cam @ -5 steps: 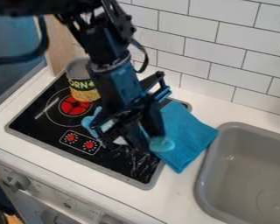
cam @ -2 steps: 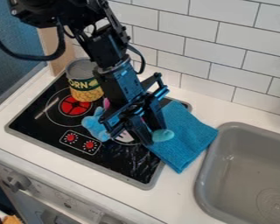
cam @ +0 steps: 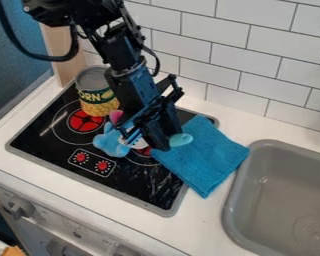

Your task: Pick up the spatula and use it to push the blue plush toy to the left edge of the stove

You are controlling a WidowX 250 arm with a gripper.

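Black gripper (cam: 148, 145) low over the right half of a black toy stovetop (cam: 132, 182), pointing down at a slant from the upper left. Nearest to it: a soft toy (cam: 111, 144), light blue, with white and pink parts, lying on the stovetop by the gripper and partly hidden behind it. Whether the gripper is open or closed on the toy, cannot tell. On the gripper's other side, a small teal rounded piece (cam: 181, 139), close against it, over the blue cloth; whether part of the toy, unclear. Blue cloth (cam: 206, 160) spread flat across the stovetop's right edge and onto the white counter (cam: 209, 220), one corner near the grey sink (cam: 255, 152). Can (cam: 98, 102), yellow and green label, grey top, upright at the stovetop's rear left, just behind the red burner (cam: 86, 121). Two red dials (cam: 81, 157) printed toward the front, the toy just behind them. White tile wall (cam: 239, 65) at the back. Grey knobs (cam: 19, 206) on the panel below the counter's front edge.
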